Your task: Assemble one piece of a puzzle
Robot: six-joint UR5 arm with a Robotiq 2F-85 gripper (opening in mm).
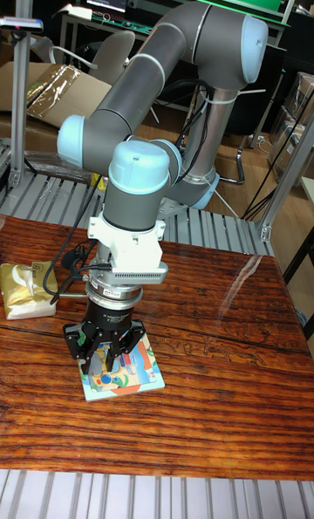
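- One tissue pack (26,290) lies at the table's (218,414) left edge, well apart from the work.
- Right of it, the gripper (112,351) hangs directly over the puzzle (131,375), fingers spread around its left portion; whether they hold a piece I cannot tell.
- The puzzle looks flat, light, stiff and probably glossy, so a piece is best pinched across opposite edges.

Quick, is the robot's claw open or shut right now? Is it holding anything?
Gripper: low over the colourful puzzle on the table, fingers spread; whether they grip a piece cannot be told.
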